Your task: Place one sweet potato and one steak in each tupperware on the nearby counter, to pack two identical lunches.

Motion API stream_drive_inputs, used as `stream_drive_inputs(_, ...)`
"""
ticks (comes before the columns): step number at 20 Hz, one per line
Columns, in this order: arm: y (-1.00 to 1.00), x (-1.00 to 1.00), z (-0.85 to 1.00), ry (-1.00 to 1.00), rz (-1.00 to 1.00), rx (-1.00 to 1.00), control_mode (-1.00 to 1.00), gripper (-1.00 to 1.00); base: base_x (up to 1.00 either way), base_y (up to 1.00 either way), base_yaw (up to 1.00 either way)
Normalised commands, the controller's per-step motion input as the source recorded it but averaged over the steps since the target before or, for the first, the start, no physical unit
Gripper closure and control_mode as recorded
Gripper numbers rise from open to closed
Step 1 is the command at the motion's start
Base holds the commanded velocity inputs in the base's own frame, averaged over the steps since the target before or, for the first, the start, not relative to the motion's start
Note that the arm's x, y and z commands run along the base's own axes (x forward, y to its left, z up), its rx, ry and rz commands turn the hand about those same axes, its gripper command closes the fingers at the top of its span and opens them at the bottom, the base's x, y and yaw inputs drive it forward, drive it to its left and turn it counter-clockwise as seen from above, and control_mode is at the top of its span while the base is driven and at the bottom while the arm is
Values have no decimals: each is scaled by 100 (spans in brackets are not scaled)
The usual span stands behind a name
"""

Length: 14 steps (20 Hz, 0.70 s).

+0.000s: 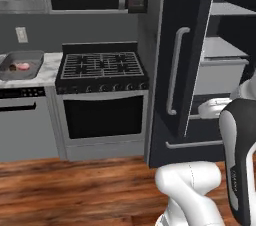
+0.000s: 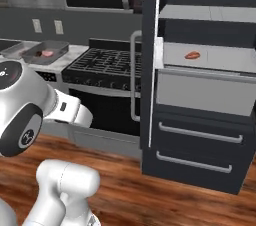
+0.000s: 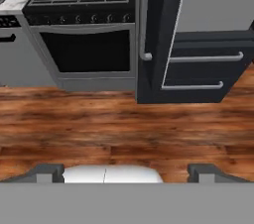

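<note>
Simulated kitchen, wood floor below the claw [image 3: 127, 171], fingers spread wide, empty. Far ahead, up on the open fridge shelf [image 2: 220, 60], an orange-red sweet potato [image 2: 192, 55]: probably firm, light, rounded; best pinched across its short middle. Far left on the counter [image 1: 47, 70], a tupperware [image 1: 22, 66] holding a steak [image 1: 23, 66].

Open fridge door [image 2: 149, 60] edge-on between stove [image 1: 102, 65] and fridge shelves [image 2: 210, 57] — wood floor [image 3: 124, 124] bare below.

Flat, even rendered light fills the kitchen, with no clear source and only faint shadows. Pictures are soft and low-resolution; the open fridge door [image 1: 187, 60] carries a dull sheen.
</note>
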Motion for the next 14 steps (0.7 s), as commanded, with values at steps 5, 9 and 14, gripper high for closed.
stream_drive_inputs(5, 0, 0, 0, 0, 0, 0, 100, -100, 0, -100, 0)
stream_drive_inputs(9, 0, 0, 0, 0, 0, 0, 100, -100, 0, -100, 0)
stream_drive_inputs(14, 0, 0, 0, 0, 0, 0, 100, -100, 1, -76, 0)
